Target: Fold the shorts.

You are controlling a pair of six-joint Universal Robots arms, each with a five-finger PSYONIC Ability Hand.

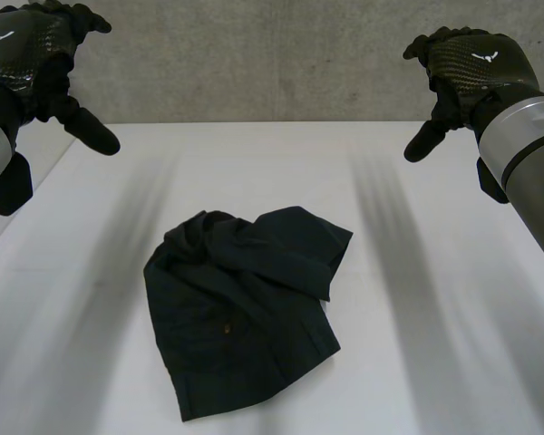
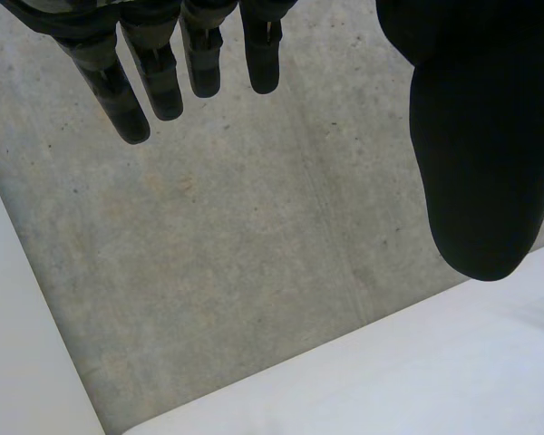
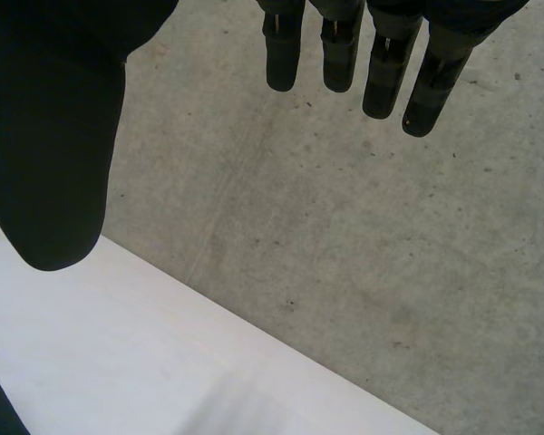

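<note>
Shorts [image 1: 245, 317] crumpled, axis near-left to far-right | left robot hand [image 1: 23, 54], right robot hand [image 1: 476, 68]: fingers straight, empty

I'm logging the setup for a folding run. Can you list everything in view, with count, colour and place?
shorts: one, dark and nearly black, lying crumpled near the middle of the table, touched by neither hand
table: one, white, under the shorts
concrete surface: one, grey and speckled, beyond the table's far edge
left hand: one, black, raised over the table's far left corner, fingers straight, holding nothing
right hand: one, black, raised over the table's far right side, fingers straight, holding nothing
right arm: one, grey, leading to the right hand
</note>
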